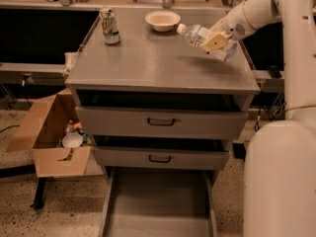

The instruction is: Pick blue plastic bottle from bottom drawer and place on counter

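Gripper [215,42], opening around the blue plastic bottle [196,33], holds it tilted above the right rear of the bench [158,65]; a shadow beneath suggests it is not yet set down. Nearest the camera, the bottom drawer [158,201] stands pulled out, its floor bare. Farther back on the bench stand a drinks can [109,26] and a white bowl [163,19], the bottle's cap pointing toward the bowl. Good placement, by judgement: lower over the bare patch, level the bottle so it cannot roll off the near edge, and release only on contact.
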Robot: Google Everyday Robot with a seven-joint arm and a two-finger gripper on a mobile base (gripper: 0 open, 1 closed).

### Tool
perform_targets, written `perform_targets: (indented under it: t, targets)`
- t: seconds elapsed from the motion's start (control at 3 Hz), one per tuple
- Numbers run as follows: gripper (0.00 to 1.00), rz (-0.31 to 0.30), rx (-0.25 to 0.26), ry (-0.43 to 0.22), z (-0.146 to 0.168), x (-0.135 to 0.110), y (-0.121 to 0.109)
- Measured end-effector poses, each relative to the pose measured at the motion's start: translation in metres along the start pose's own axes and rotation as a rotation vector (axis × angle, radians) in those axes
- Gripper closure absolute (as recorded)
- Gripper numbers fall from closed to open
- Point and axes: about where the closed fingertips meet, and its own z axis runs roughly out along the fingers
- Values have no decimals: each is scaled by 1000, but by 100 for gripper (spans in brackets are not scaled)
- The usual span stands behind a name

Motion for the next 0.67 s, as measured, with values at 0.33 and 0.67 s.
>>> perform_targets:
  t: [0.33,0.67]
  targets:
    - [45,0,1,-1,0,0,0]
    - [14,0,1,-1,0,0,0]
